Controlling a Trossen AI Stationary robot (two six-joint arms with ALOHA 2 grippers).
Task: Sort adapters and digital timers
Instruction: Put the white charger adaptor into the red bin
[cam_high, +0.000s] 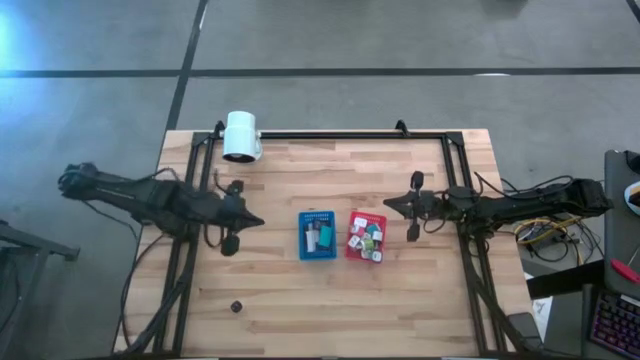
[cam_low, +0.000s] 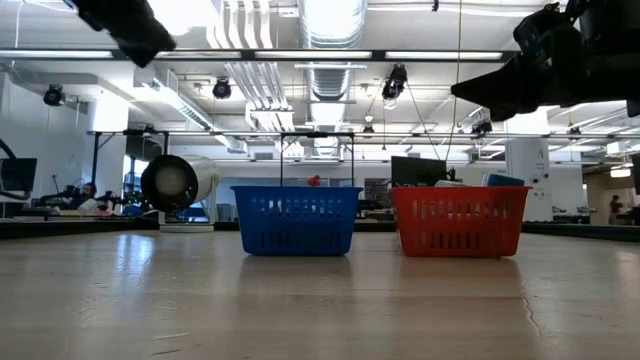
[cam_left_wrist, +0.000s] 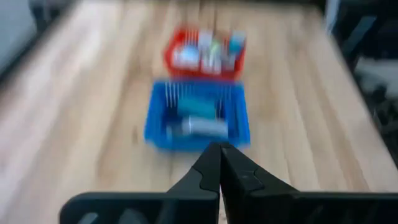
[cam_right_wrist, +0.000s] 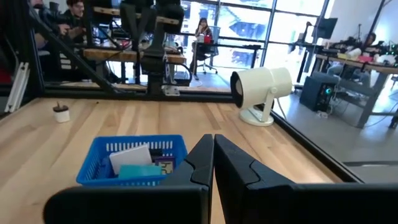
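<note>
A blue basket (cam_high: 301, 236) and a red basket (cam_high: 351, 250) stand side by side at the table's middle. Flat teal, grey and white digital timers (cam_high: 318, 235) lie in the blue one (cam_left_wrist: 161, 134). Small, mostly white adapters (cam_high: 367, 240) fill the red one (cam_left_wrist: 202, 68). My left gripper (cam_high: 262, 221) hangs shut to the left of the blue basket, above the table, tipped down toward it (cam_left_wrist: 219, 147). My right gripper (cam_high: 388, 204) is shut and level, just right of the red basket's far corner (cam_right_wrist: 213, 138). Neither holds anything.
A white cylinder (cam_high: 241, 135) on a stand sits at the far left of the table. A small dark object (cam_high: 237, 307) lies near the front edge on the left. Black frame rails (cam_high: 330, 134) run along the far edge and both sides.
</note>
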